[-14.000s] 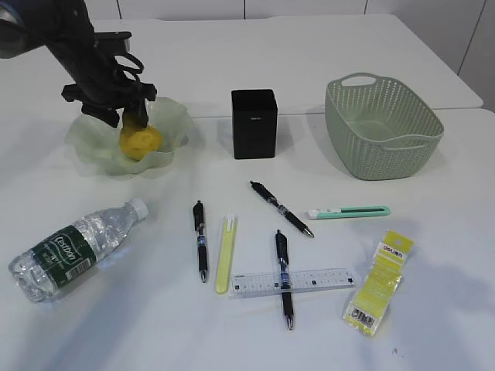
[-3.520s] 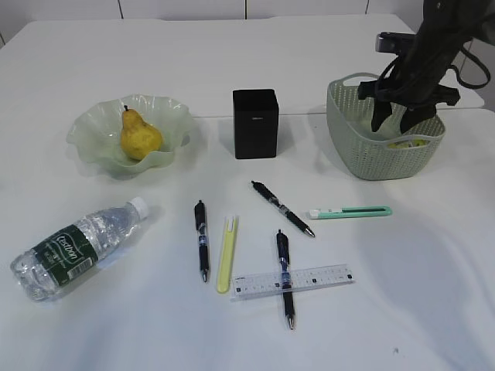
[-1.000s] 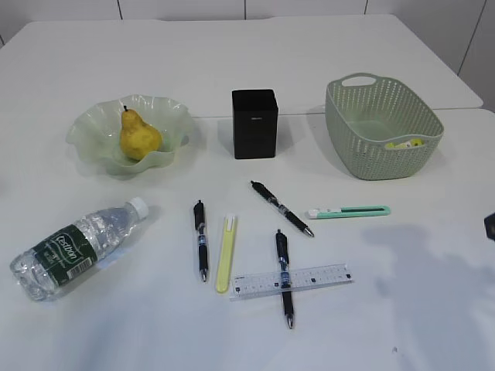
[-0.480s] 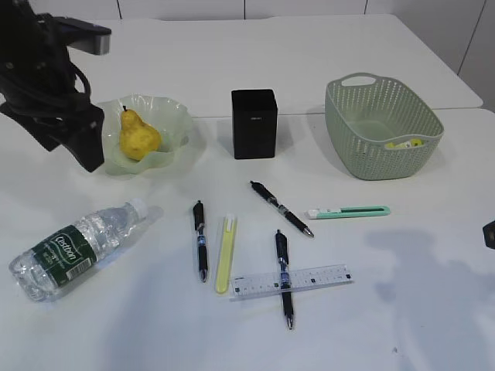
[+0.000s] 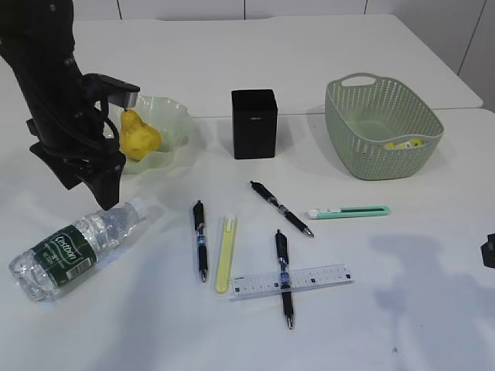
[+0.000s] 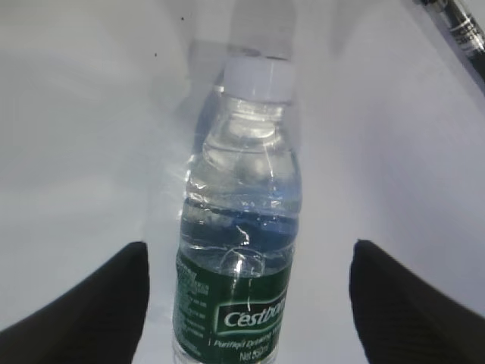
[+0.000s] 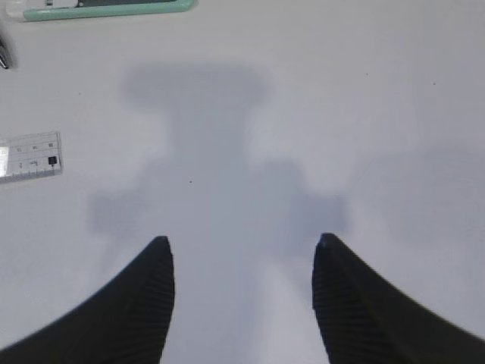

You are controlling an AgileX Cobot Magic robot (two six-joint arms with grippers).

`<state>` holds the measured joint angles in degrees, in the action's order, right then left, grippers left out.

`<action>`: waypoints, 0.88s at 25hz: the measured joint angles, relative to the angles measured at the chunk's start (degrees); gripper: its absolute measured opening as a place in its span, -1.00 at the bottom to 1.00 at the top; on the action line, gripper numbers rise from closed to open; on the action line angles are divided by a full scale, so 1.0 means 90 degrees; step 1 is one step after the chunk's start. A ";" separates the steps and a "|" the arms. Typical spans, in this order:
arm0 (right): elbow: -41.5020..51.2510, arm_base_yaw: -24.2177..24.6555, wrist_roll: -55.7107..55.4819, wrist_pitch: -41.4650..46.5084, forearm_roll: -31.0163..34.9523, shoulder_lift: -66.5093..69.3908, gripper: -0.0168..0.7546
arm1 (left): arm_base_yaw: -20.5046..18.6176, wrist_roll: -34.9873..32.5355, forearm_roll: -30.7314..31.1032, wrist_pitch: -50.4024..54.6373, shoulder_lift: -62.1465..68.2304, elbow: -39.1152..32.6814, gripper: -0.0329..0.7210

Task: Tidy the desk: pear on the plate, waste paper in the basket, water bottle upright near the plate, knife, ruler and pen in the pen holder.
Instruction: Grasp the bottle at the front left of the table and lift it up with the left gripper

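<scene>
Left arm hides the plate's [image 5: 166,116] left rim. Waste paper [image 5: 405,143] mostly concealed behind the basket [image 5: 379,127] wall. Water bottle [image 6: 239,250] base and ruler [image 7: 29,156] cut off at frame edges.

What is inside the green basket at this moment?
Through the basket's perforated front wall and over its rim, a bit of the yellow waste paper shows at the bottom right. The rest of the floor is hidden by the near wall, so nothing else can be confirmed.

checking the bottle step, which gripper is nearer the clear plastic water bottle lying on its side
Left. The left gripper hangs just above the clear plastic water bottle, open fingers either side. The right gripper hovers over bare table far right.
</scene>
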<state>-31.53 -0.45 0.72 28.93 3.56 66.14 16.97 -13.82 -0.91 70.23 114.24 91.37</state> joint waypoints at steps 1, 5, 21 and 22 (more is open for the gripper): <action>0.0000 0.0000 0.0000 0.0011 0.0047 0.0000 0.24 | 0.0000 0.0000 0.0000 -0.0015 0.0084 0.0000 0.65; 0.0000 0.0000 0.0000 0.0025 0.0209 0.0000 0.24 | 0.0000 0.0025 0.0000 -0.0055 0.0397 0.0000 0.65; 0.0000 0.0000 0.0000 0.0169 0.0263 0.0000 0.24 | 0.0291 0.0080 0.0486 -0.0091 0.1254 0.0000 0.65; 0.0000 0.0000 0.0000 0.0188 0.0263 0.0000 0.24 | 0.0291 0.0080 0.0514 -0.0095 0.1294 0.0000 0.65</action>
<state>-31.53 -0.45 0.72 30.62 5.93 66.14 19.59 -13.10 3.71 69.37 125.88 91.37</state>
